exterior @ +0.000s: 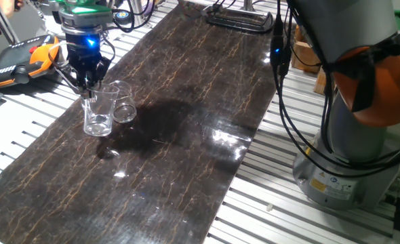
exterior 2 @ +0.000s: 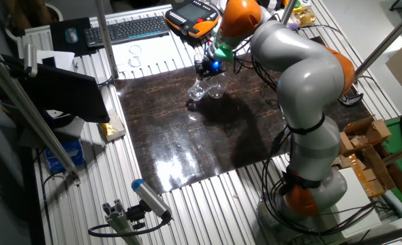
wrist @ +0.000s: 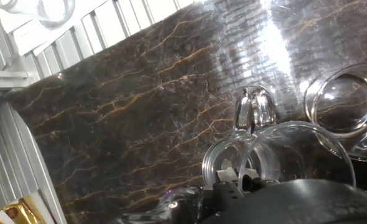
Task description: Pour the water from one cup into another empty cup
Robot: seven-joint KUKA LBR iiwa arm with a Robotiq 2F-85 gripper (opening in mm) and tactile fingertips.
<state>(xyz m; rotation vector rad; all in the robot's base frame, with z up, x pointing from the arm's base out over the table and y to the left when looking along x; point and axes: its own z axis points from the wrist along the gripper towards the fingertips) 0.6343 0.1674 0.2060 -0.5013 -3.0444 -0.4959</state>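
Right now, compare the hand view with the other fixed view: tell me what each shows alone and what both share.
Only the hand view shows the taller cup's rim from above, with the fingers at it. Only the other fixed view shows the whole arm, a keyboard and the dark mat's full outline. Both show the shorter cup beside the taller one.

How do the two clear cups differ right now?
The taller cup is held above the dark mat with the gripper at its rim; the shorter cup stands free beside it. The taller cup is wider and tapers to its base; the shorter cup is narrower. Both are clear glass; water is not discernible in either.
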